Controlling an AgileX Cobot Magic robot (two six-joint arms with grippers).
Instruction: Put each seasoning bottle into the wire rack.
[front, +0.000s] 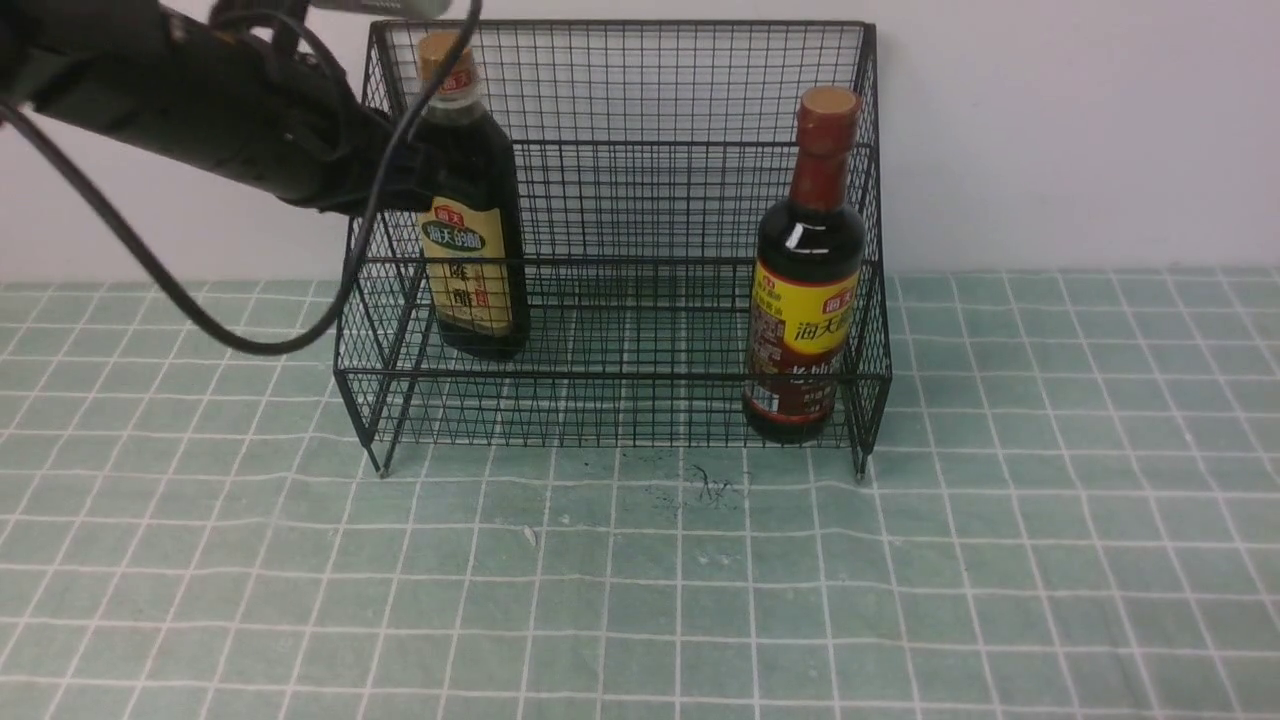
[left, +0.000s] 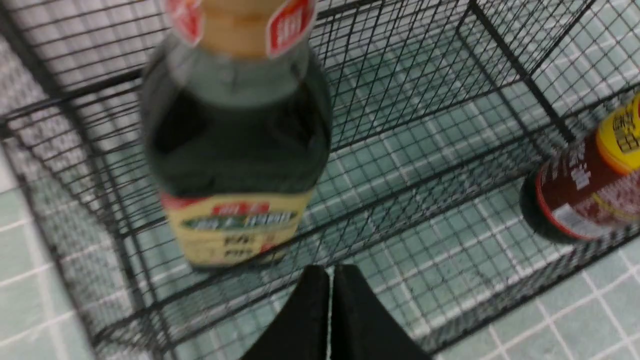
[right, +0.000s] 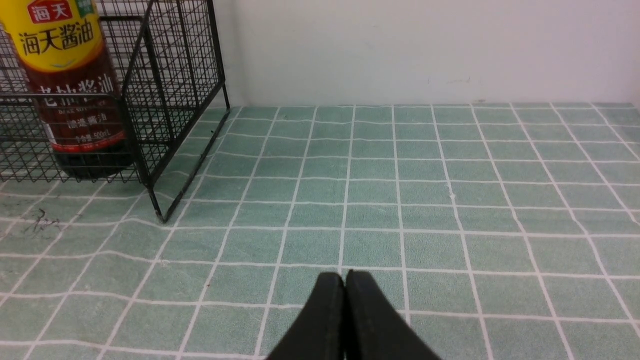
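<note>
- Nearest to me, my right gripper (right: 344, 320) hovers low over the bare green-tiled tabletop (front: 1050, 560) toward its right side, clenched with its two black fingers pressed together and nothing between them. I judge it parked out of the way, well apart from everything.
- Farther in, the dark-liquid bottle with the long reddish-brown neck and yellow-red label (front: 805, 285) stands upright on the lower front tier of the large black wire-mesh rack (front: 640, 110), tight in the rack's right corner. The low front rail and side mesh hem it in, so it looks settled.
- Farther back, the dark-liquid bottle with the gold cap and beige label (front: 472, 215) stands upright on the raised rear tier, at the rack's left side, toward the tabletop's far edge.
- My left gripper (left: 330, 305) is beside that bottle, over the rack's left wall. Its fingers are closed on each other and empty; the bottle stands free.
- Both bottles appear racked, so the task looks essentially done.
</note>
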